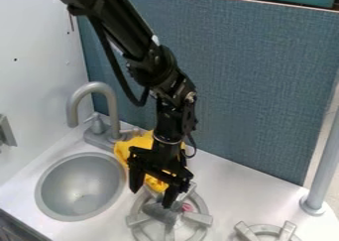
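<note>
The gripper (151, 198) hangs down over the left edge of a stove burner (202, 232), its two fingers spread apart with nothing visible held between them. Behind it, a yellow cloth (126, 148) lies crumpled between the sink and the burner, partly hidden by the gripper. A dark grey object (161, 214) rests on the burner just below the right finger; whether the two touch I cannot tell. Beside that object is a small pink spot (187, 207) on the burner.
At the left is a round grey sink (79, 188) with a curved faucet (99, 88) behind it. A second burner (268, 230) lies at the lower right, near a grey upright pole (323, 170). A blue panel (265, 86) stands along the counter's back.
</note>
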